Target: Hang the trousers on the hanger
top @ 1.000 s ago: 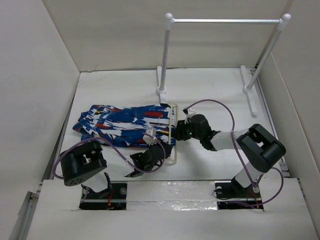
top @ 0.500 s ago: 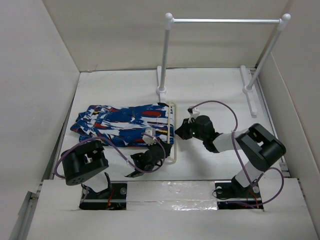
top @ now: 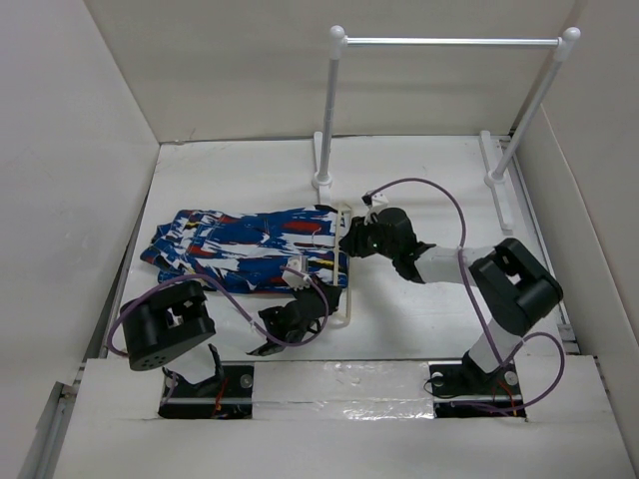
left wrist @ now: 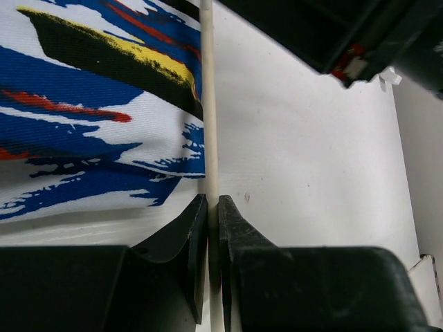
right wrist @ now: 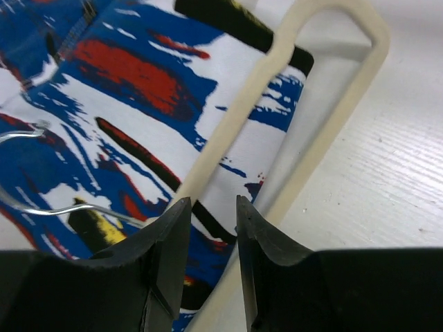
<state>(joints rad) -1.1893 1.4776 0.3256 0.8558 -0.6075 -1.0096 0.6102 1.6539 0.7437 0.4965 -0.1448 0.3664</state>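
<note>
L tool (left wrist: 213, 202) pinched tight on hanger (left wrist: 207, 104); R tool (right wrist: 213, 207) slightly agape astride its bar, over trousers (right wrist: 118, 83).

Right gripper (top: 349, 238) has moved along the hanger (top: 350, 299), from mid-length toward the end nearest the rack's left post (top: 325, 130). It now sits short of the post's base. Its forearm swung toward the post too. Trousers (top: 240, 244) slid slightly away from the post.
</note>
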